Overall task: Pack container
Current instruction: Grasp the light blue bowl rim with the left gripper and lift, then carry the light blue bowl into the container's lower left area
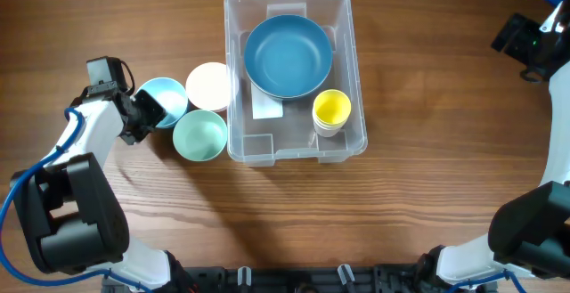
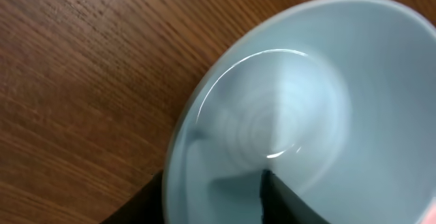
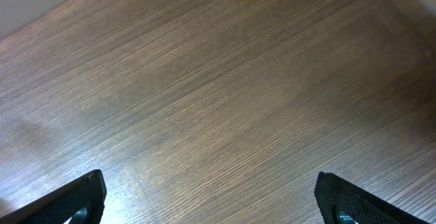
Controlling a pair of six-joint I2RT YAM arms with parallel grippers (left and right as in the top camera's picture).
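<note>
The container (image 1: 356, 70) is a clear plastic bin at the table's middle. It holds a large blue bowl (image 1: 288, 56), a yellow cup (image 1: 331, 110) stacked on a white one, and shows a white label on its base. My left gripper (image 1: 147, 110) is at the near-left rim of a light blue bowl (image 1: 165, 93) standing left of the bin. In the left wrist view one finger is outside that bowl (image 2: 306, 101) and one inside, with a gap between them (image 2: 214, 197). My right gripper (image 3: 211, 197) is open and empty over bare wood at the far right.
A white bowl (image 1: 208, 85) and a mint green bowl (image 1: 199, 136) stand between the light blue bowl and the bin's left wall, close together. The wooden table (image 1: 427, 195) stretches in front of and to the right of the bin.
</note>
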